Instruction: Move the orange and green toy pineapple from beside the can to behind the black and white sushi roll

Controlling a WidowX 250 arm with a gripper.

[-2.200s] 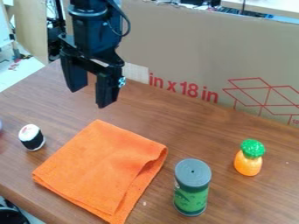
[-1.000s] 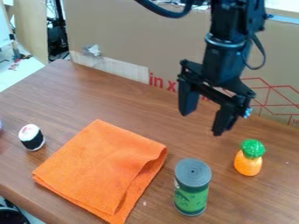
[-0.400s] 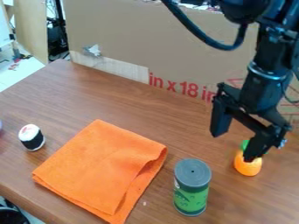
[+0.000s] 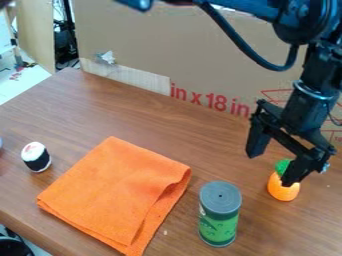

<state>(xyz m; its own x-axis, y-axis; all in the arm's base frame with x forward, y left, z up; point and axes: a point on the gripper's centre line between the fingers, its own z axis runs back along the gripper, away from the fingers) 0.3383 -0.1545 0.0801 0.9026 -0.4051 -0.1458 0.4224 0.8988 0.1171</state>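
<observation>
While the pincer (image 4: 271, 169) gapes empty near the toy pineapple (image 4: 283, 194), that toy looks light, firm and slippery, best held around its orange middle.

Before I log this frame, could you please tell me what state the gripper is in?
Gripper: open, nothing between its fingers.

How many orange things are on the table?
2: the folded cloth, left of the green shaker can, and the toy pineapple on the right, partly behind the open gripper.
</observation>
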